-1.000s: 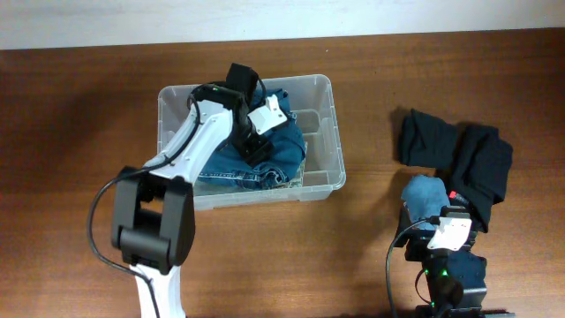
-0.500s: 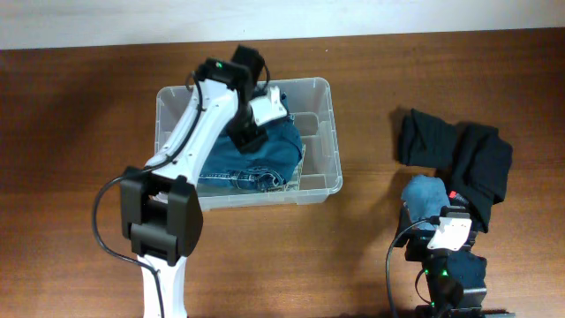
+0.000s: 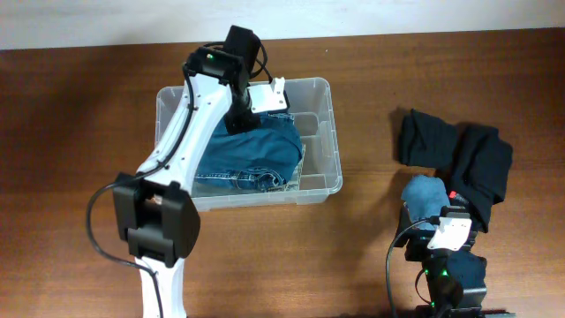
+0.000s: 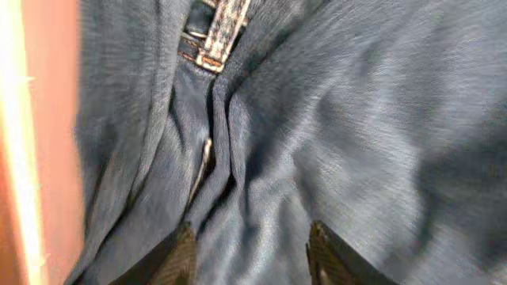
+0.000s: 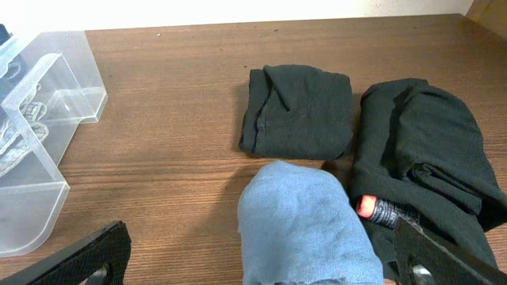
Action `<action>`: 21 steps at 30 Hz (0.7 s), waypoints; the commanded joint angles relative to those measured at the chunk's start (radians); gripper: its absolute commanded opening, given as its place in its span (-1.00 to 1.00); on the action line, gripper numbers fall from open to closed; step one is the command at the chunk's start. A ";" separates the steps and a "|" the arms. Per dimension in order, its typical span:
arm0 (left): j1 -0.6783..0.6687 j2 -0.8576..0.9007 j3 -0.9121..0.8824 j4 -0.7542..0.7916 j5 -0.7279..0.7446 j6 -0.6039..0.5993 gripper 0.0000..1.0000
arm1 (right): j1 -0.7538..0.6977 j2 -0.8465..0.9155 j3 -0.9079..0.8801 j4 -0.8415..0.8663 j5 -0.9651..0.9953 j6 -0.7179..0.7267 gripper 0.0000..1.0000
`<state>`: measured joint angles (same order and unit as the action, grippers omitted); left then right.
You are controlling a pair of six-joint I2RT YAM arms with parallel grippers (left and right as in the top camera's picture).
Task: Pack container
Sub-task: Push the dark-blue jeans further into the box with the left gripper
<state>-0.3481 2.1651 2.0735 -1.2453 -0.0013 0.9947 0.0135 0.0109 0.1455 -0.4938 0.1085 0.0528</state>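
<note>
Well, the container (image 3: 323, 155) sat on the wooden table (image 3: 79, 106) toward the edge farthest from the arms' bases, a little to the left of the middle. Folded blue jeans (image 3: 252, 155) filled most of it, leaving only a narrow strip bare along its right wall. The left arm reached in over the back of the bin, and the left gripper (image 3: 240, 119) pointed down at the far end of the denim. From the left wrist I could see its two fingers (image 4: 184, 253) spread apart close above the jeans (image 4: 356, 119), with wrinkled cloth showing between them and nothing pinched.

Over toward the right edge of the table lay the rest of the clothes. A folded black garment (image 3: 426, 140) lay farthest from the bases, a second black bundle (image 3: 481, 168) lay just beside it nearer the right edge, and a light-blue cloth (image 3: 425, 196) touched only the second. A small dark thing with a red end (image 5: 372, 208) rested where the blue cloth met the black bundle. The right gripper (image 5: 265, 265) hung low by the near right corner, its jaws spread wide on either side of the blue cloth and gripping nothing.
</note>
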 commanded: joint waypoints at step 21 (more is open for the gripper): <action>-0.011 0.050 -0.005 0.032 -0.225 0.093 -0.99 | -0.007 -0.007 -0.007 -0.002 0.008 0.003 0.97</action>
<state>-0.3534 2.2608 2.0480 -1.2461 -0.1436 1.0561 0.0135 0.0109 0.1455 -0.4938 0.1081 0.0532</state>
